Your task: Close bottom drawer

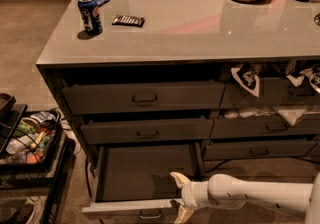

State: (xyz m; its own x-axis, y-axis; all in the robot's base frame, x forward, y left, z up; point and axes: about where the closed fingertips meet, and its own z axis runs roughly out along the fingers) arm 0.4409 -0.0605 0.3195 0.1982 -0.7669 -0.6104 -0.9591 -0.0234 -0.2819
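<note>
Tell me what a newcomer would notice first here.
The bottom drawer stands pulled far out under the two wide drawers above it, its long tray bare. The robot's white arm reaches in from the right, with its end effector at the drawer's front edge. Up on the grey countertop, a blue can stands near the left corner.

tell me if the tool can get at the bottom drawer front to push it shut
Probably yes: the tool sits right at the open bottom drawer's front edge, beside its handle, nothing between them.
</note>
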